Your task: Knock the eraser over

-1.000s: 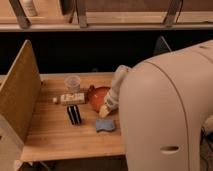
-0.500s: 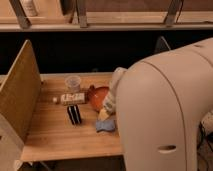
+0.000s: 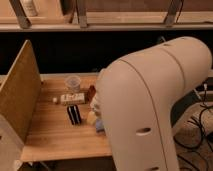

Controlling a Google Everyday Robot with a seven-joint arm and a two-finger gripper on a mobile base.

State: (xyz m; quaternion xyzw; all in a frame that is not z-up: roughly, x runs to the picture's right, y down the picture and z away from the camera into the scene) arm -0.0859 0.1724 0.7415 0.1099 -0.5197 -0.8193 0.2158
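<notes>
The eraser (image 3: pixel 74 114) is a small dark block with pale stripes. It lies flat on the wooden table (image 3: pixel 50 135), left of my arm. My big white arm (image 3: pixel 150 100) fills the right half of the view. Its lower end, with the gripper (image 3: pixel 92 118), hangs just right of the eraser and close to it, mostly hidden behind the arm's bulk. I cannot tell whether it touches the eraser.
A white labelled bottle lies just behind the eraser. A clear plastic cup (image 3: pixel 73 82) stands further back. A reddish bowl (image 3: pixel 91 93) and a blue pad (image 3: pixel 99 125) peek out beside the arm. A tall cardboard wall (image 3: pixel 19 95) borders the table's left side.
My arm has swung left and nearer the eraser, now covering most of the bowl and the blue pad. The eraser, bottle and cup have not moved.
</notes>
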